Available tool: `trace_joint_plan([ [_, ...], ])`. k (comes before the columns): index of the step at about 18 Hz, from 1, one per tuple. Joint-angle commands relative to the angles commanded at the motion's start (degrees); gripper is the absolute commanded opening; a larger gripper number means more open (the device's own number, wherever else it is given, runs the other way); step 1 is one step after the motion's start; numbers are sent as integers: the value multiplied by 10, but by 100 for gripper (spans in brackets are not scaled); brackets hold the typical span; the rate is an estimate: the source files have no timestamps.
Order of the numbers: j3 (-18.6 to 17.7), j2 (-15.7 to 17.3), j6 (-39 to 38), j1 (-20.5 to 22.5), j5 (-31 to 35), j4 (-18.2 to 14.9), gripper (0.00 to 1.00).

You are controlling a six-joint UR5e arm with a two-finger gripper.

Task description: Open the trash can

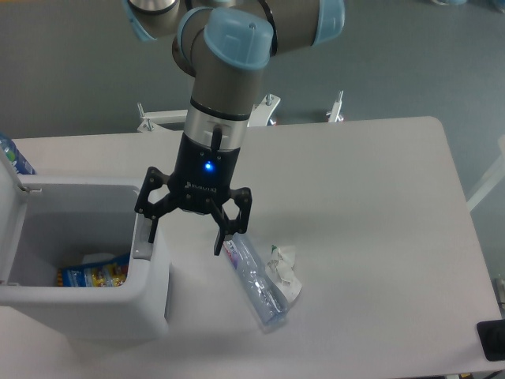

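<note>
Black end effector [186, 238] spread wide, one finger on trash can [148, 304] tab.

The large boxy light-grey plastic trash can [150, 304] sits at the white table's [371, 237] left edge, wrappers [93, 273] inside. The two-finger gripper [184, 234] hangs over its right rim; right of that lie a clear plastic bottle [254, 283] and crumpled paper [284, 271].

Qty check: 1 trash can [118, 308] is sitting lower left w/ lid up. 1 gripper [183, 235] is hanging at centre. 1 clear bottle [256, 280] and 1 crumpled wrapper [286, 268] are lying lower centre. 1 blue-capped bottle [9, 155] is showing at left edge.
</note>
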Motion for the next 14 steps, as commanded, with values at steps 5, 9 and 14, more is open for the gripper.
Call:
trace_joint_plan([
  [5, 10, -39, 73, 62, 36, 8, 100],
  [9, -57, -54, 189, 134, 147, 7, 100],
  [14, -78, -72, 304, 182, 201, 6, 100],
])
